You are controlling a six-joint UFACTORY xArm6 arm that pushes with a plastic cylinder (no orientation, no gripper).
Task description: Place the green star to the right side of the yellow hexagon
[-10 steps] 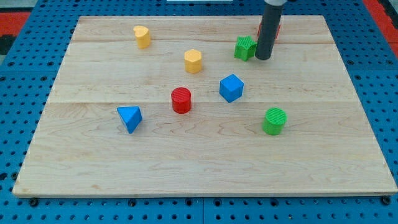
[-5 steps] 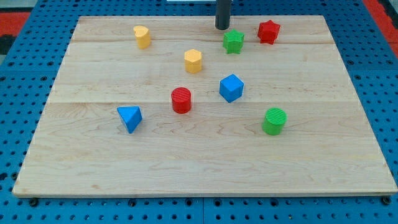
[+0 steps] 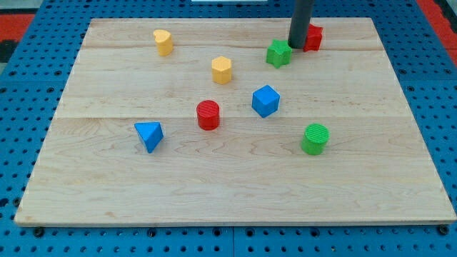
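The green star (image 3: 278, 53) lies near the view's top, right of centre, on the wooden board (image 3: 357, 178). The yellow hexagon (image 3: 222, 70) sits to its lower left, about a block's width of bare wood between them. My tip (image 3: 297, 46) stands just to the right of the green star, touching or nearly touching it. The rod covers part of the red star (image 3: 313, 38) behind it.
A second yellow block (image 3: 163, 42) lies at the top left. A blue cube (image 3: 265, 101), a red cylinder (image 3: 208, 114), a blue triangular block (image 3: 149, 135) and a green cylinder (image 3: 315, 138) are spread over the board's middle.
My tip swung from the star's right to its upper left, then back to its right. The green star shifted left and up, then a little right and down again.
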